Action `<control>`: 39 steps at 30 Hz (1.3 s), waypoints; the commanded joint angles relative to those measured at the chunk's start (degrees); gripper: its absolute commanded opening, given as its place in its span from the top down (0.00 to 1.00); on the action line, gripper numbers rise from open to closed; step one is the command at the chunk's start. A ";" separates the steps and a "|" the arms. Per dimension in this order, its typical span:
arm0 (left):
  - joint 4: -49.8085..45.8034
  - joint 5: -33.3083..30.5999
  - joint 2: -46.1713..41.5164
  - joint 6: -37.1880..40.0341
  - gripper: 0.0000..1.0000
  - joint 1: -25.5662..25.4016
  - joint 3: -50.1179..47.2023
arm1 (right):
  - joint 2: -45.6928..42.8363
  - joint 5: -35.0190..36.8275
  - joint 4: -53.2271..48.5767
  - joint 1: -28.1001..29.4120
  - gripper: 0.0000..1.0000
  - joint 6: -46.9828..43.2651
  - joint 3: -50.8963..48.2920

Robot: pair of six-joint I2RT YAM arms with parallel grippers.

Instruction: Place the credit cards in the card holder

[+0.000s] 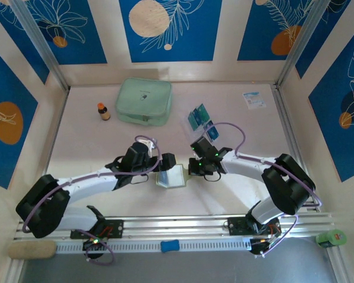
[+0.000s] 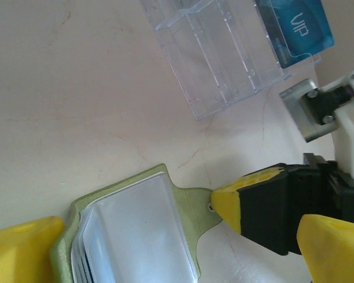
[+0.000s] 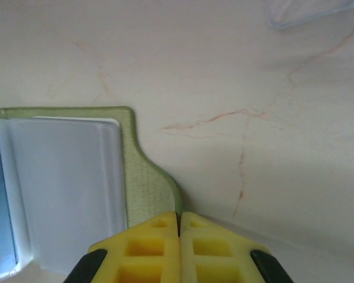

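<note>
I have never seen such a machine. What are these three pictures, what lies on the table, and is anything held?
Two robot arms stand on a table. One picture looks down from above; the other two come from a camera on each wrist. The card holder lies open between the arms. The right gripper is shut on the holder's green flap. The left gripper is open, its yellow fingers either side of the holder. Further back are blue cards in a clear stand, a mint pouch, a small bottle and a paper packet.
</note>
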 commanded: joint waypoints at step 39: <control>22.37 -1.42 16.97 -10.89 0.00 -8.96 -1.61 | -20.17 -7.07 -4.33 -10.56 0.72 2.49 -8.30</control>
